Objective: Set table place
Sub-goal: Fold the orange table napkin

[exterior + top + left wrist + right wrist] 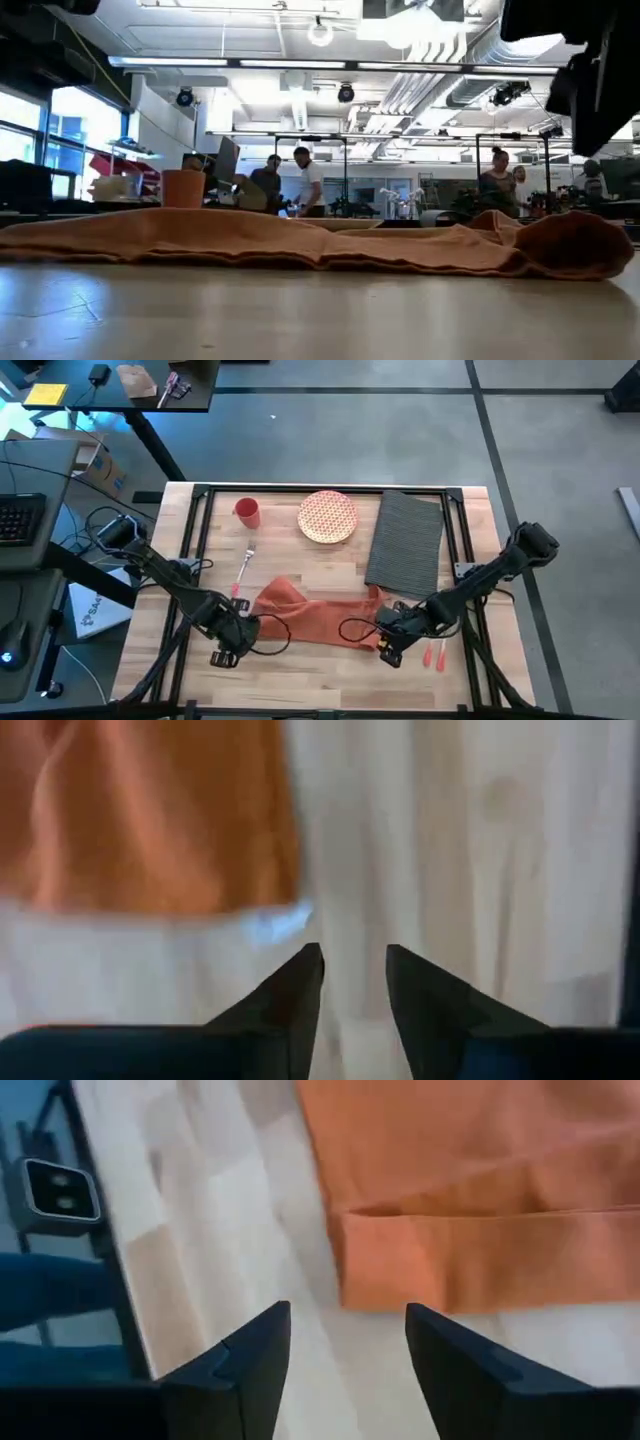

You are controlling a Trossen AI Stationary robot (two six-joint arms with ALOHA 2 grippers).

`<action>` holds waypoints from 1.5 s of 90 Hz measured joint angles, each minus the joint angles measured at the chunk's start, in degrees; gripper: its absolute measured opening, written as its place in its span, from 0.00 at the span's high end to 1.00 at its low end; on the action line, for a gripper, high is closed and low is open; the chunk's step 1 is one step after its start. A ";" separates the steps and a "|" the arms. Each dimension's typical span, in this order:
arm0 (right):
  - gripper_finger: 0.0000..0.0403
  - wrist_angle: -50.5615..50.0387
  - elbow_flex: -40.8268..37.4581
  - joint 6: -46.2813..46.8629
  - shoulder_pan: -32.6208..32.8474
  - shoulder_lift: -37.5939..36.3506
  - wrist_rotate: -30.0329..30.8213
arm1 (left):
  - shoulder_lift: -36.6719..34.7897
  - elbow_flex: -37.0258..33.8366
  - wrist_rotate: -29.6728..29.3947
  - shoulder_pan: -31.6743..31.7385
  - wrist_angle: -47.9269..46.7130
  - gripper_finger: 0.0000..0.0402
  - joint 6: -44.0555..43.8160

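A rust-orange napkin lies rumpled on the light wood table, near its front middle. It spreads low across the low view as well. My left gripper stands open just off the napkin's left end, over bare wood. At the napkin's right end my right gripper is open, and the folded hem lies just ahead of its fingers. The dark grey ribbed placemat lies flat at the far right, with nothing on it.
A red cup and a patterned round plate stand at the far edge. A fork lies behind the napkin. Two red-handled utensils lie right of my right gripper. People stand in the room beyond.
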 joint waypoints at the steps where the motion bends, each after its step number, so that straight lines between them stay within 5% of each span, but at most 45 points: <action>1: 0.56 -0.33 0.13 -0.12 -0.05 -0.01 0.04 | 0.08 -0.28 -0.04 0.07 0.71 0.75 0.17; 27: 0.60 -4.33 2.44 1.62 -0.69 -0.17 -1.51 | 3.41 -6.25 -10.49 1.31 5.33 0.77 0.26; 114: 0.60 -7.85 3.50 3.79 -0.67 -0.17 -1.75 | 8.41 -7.57 -6.93 0.02 8.95 0.78 -0.59; 135: 0.60 -7.88 3.48 4.21 -0.67 -0.17 -1.77 | 8.85 -5.74 -5.23 0.02 5.77 0.91 -0.57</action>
